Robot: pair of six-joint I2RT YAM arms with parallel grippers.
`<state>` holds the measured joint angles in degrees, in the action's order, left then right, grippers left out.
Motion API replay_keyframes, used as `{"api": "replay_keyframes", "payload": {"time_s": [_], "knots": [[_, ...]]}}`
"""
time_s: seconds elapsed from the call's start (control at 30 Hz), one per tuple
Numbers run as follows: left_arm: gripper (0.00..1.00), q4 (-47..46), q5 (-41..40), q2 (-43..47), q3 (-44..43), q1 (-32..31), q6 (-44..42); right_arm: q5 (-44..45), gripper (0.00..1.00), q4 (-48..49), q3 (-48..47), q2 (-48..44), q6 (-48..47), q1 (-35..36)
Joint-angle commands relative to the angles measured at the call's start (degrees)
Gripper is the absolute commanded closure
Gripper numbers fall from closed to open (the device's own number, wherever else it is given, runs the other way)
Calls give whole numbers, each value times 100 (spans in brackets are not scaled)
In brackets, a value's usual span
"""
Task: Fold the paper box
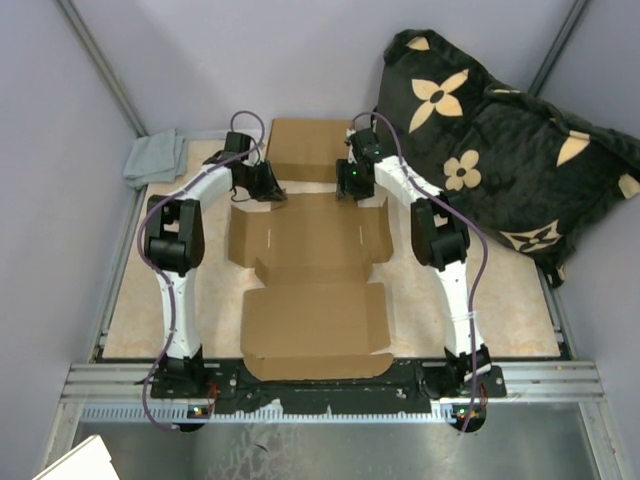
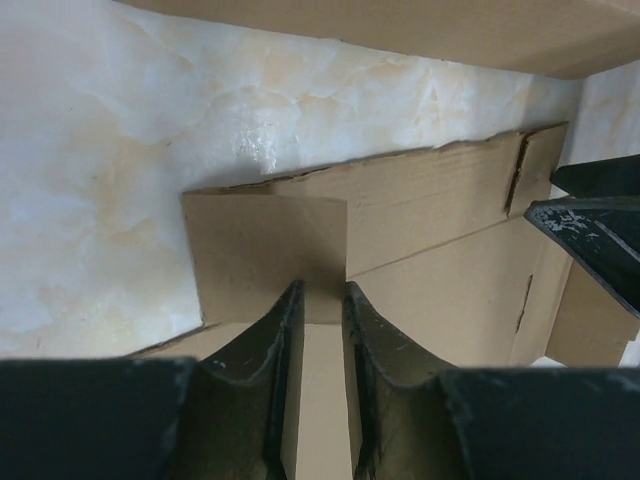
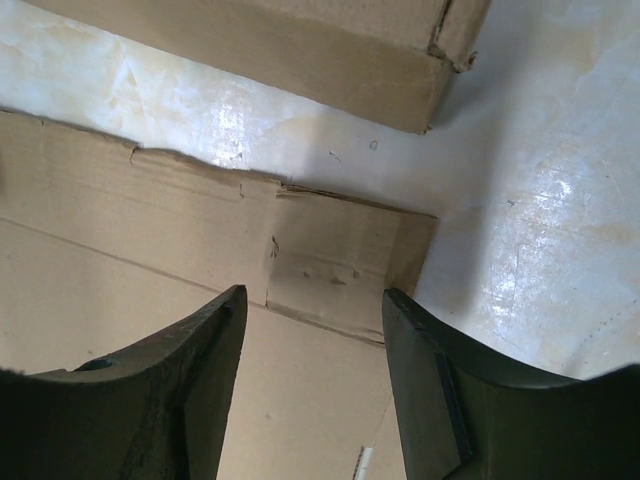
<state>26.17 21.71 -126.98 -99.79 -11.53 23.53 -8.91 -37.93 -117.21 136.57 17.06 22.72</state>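
Note:
The paper box lies unfolded and flat in the middle of the table, a brown cardboard blank with flaps along its sides. My left gripper hovers at its back left corner. In the left wrist view the left gripper is open by a narrow gap over a small darker corner flap, with cardboard showing in the gap. My right gripper is at the back right corner. In the right wrist view the right gripper stands partly open above the creased corner flap, holding nothing.
A second cardboard piece sits just behind the blank, close to both grippers. A grey cloth lies at the back left corner. A black cushion with beige flowers leans at the right. Grey walls enclose the table.

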Motion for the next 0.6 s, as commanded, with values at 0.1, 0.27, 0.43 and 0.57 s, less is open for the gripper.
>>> {"api": "replay_keyframes", "payload": {"time_s": [0.1, 0.27, 0.43, 0.57], "knots": [[72, 297, -55, -430, -191, -55, 3, -152, 42, -188, -225, 221, -113, 39], [69, 738, -183, -487, -441, -66, -80, 6, 39, -261, -210, 123, -120, 39], [66, 747, -813, 124, -313, -52, -280, 551, 38, -240, -141, -304, -77, 39], [65, 1231, -1473, 281, -687, -51, -535, 978, 37, -664, -633, -267, -203, 31]]}}
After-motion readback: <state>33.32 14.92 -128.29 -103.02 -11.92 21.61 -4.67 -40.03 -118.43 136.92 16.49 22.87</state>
